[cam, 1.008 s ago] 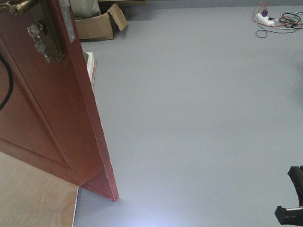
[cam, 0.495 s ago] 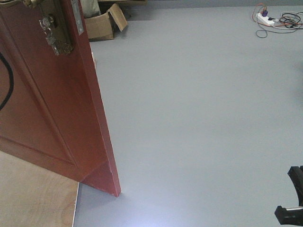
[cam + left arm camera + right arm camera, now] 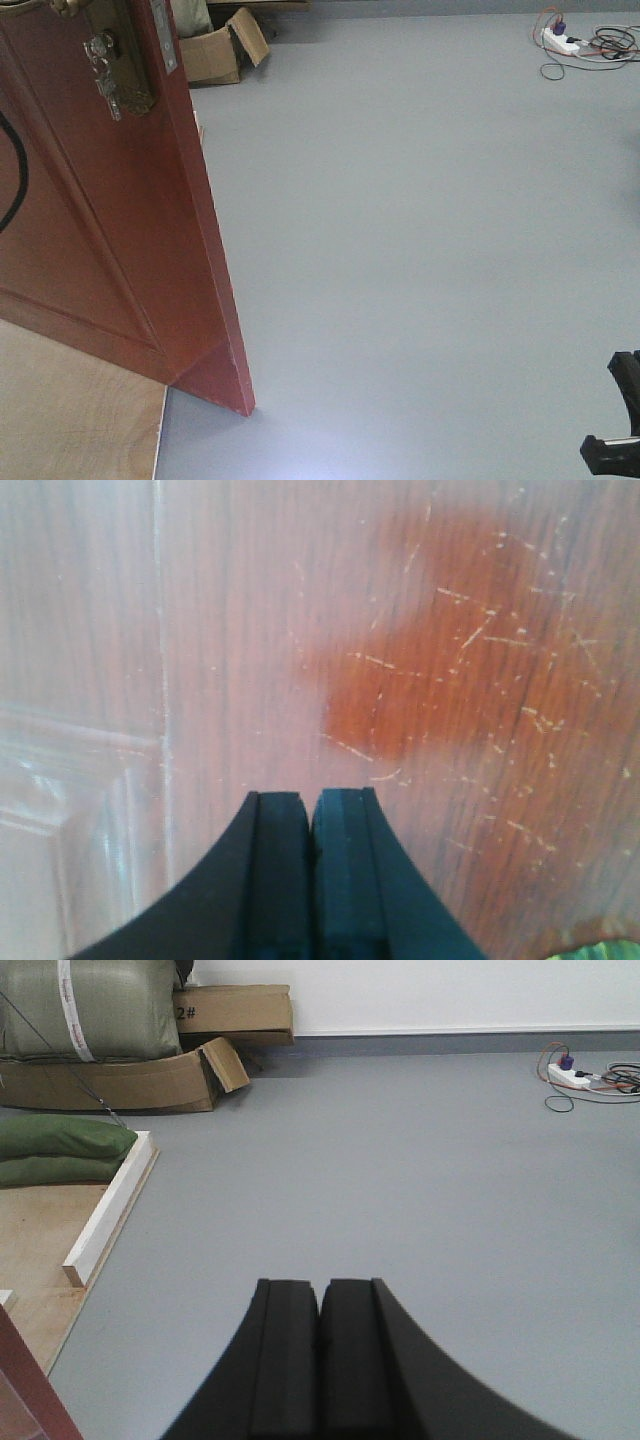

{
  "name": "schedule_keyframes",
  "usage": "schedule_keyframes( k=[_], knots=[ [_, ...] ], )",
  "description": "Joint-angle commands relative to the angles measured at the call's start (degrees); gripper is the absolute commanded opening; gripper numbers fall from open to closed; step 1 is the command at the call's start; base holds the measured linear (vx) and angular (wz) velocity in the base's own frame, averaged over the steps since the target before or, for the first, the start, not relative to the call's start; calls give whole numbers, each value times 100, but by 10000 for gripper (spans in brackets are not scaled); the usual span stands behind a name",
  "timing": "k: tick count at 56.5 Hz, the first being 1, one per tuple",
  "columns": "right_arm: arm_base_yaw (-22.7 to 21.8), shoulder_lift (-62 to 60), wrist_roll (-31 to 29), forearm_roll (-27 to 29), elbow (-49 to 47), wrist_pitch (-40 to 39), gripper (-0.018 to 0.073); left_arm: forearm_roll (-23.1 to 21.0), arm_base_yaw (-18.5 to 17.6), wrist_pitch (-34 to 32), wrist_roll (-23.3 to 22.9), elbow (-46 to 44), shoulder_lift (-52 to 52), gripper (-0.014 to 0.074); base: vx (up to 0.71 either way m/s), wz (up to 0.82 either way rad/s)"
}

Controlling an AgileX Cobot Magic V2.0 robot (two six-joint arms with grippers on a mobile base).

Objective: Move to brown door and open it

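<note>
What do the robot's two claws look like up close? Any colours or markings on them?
Both look alike. The left gripper and right gripper each have two matte black jaws with flat inner faces and outer edges that flare outward in a curve toward the base. No markings, stickers or cables show on them.

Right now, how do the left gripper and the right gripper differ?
The left gripper faces the scratched brown door closely; the right gripper faces open grey floor. Wood fills the space beyond the left gripper; cardboard boxes lie far beyond the right gripper. Both are black and shut.
</note>
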Motion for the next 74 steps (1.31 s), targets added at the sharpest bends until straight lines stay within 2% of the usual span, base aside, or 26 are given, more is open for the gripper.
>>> schedule_keyframes(
  k=[1,74],
  knots=[
    [11,-32,-37,-19,25,-447,0,-59,-32,-479,0,-156,-186,67,0,0],
    [11,-32,-37,-19,25,-447,0,-59,-32,-474,0,-156,-186,67,4,-2]
  ],
)
